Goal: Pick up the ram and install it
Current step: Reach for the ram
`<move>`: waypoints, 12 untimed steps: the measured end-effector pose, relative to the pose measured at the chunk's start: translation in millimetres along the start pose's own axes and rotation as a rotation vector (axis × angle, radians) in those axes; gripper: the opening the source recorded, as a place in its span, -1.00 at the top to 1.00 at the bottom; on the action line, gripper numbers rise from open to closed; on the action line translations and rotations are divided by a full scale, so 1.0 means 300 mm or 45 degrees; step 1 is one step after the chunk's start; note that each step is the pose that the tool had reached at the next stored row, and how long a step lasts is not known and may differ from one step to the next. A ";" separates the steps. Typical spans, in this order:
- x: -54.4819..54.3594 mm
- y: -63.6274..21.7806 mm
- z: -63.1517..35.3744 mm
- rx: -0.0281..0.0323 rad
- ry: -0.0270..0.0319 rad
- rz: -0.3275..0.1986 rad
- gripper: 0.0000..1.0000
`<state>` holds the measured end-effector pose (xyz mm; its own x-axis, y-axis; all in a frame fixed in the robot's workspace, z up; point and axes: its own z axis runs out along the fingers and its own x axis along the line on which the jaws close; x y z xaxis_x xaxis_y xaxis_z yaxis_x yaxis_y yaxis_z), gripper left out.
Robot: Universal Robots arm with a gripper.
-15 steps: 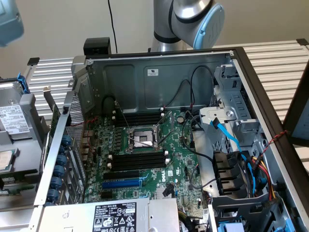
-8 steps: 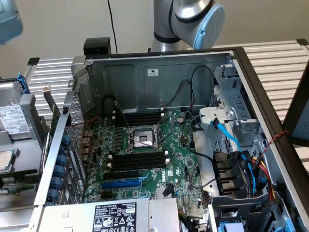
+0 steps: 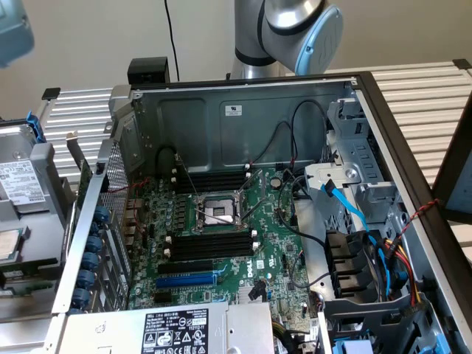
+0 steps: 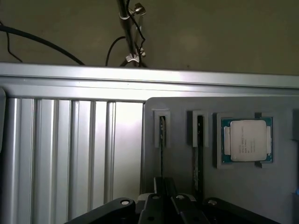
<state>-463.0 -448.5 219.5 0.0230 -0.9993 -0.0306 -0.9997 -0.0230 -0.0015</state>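
Currently, the wrist view looks along the gripper [image 4: 163,182] onto a grey parts holder [image 4: 233,196] that lies on the ribbed metal desk [image 4: 70,154]. The ram [image 4: 162,140] stands on its long edge in a narrow groove of that holder, which keeps the thin stick upright so that its upper edge can be taken from above. The fingers [image 4: 170,187] are pressed together right on the line of the stick. The stick runs in between them, so they appear to pinch its edge while it sits in the groove. A second stick [image 4: 200,140] stands in the neighbouring groove, and a processor chip [image 4: 246,141] lies flat in a square pocket beside it. In the exterior view, the robot arm [image 3: 295,29] rises behind an open computer case [image 3: 221,118]. Its motherboard [image 3: 273,243] lies face up, and the long black memory slots [image 3: 210,243] appear unfilled, so nothing is installed yet.
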 end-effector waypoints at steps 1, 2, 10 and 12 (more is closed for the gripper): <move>0.000 0.000 0.000 0.0078 0.0066 0.000 0.76; 0.000 0.000 0.001 0.0134 0.0115 -0.001 0.76; 0.000 0.001 0.000 0.0180 0.0150 -0.001 0.76; 0.000 0.001 0.000 0.0180 0.0150 -0.001 0.76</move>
<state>-463.1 -448.5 219.3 0.0235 -0.9995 -0.0188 -0.9996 -0.0232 -0.0156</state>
